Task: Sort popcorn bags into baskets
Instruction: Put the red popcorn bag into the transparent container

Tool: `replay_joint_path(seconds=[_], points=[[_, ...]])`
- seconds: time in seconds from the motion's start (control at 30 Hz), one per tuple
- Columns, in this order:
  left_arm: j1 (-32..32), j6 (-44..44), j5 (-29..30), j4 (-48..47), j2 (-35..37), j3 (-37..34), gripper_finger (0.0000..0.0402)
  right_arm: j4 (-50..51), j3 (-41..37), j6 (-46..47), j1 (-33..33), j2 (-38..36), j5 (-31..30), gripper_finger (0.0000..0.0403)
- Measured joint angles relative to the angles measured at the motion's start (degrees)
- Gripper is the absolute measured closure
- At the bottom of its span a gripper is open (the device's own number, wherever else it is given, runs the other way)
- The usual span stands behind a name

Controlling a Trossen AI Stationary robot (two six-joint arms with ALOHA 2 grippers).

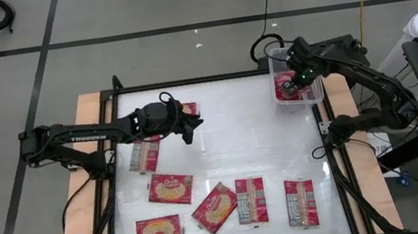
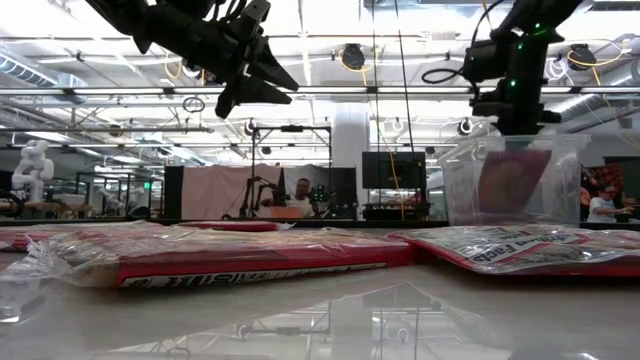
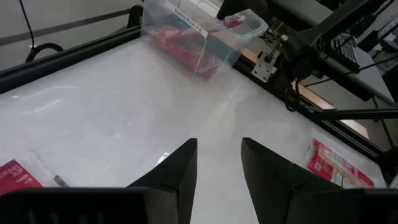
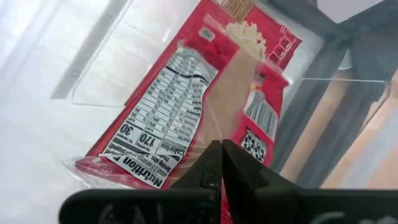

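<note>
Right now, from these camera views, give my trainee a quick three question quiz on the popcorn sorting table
1. True or false: the clear basket already holds popcorn bags.
2. Which gripper is over the basket? A) left gripper B) right gripper
3. Fill in: the right gripper's fingers are ____.

Key: 1 true: red packets show inside it. 2 B: the left gripper hangs above the table's middle, fingers apart, nothing between them. 3 shut.
</note>
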State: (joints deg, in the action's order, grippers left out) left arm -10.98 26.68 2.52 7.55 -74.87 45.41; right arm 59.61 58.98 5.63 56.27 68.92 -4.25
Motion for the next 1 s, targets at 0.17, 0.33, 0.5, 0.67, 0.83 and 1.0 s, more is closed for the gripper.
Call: replay_joint_path(seconds=[0.17,0.33,0.5,0.67,0.83,1.0], points=[[0.0,0.4,0.0,0.1,0.0,0.0,0.0275,0.0,0.0,1.3,0.0,-1.6,1.5,0.0403],[0.1,1.9,0.0,0.1,0.0,0.0,0.0275,0.0,0.1,2.1,0.0,-2.5,3.1,0.0403],[0.1,2.4,0.0,0.6,0.0,0.0,0.0275,-0.2,0.2,3.6,-0.1,-3.1,4.7,0.0403],[0.1,2.2,0.0,1.5,0.0,0.0,0.0275,-0.3,0.2,4.8,-0.1,-4.1,6.1,0.0403],[0.1,2.1,0.0,1.8,0.0,0.0,0.0275,-0.3,0.2,6.2,-0.1,-5.5,7.5,0.0403],[0.1,2.1,0.0,1.7,0.0,0.0,0.0275,-0.7,0.2,7.7,-0.1,-6.5,9.1,0.0403]])
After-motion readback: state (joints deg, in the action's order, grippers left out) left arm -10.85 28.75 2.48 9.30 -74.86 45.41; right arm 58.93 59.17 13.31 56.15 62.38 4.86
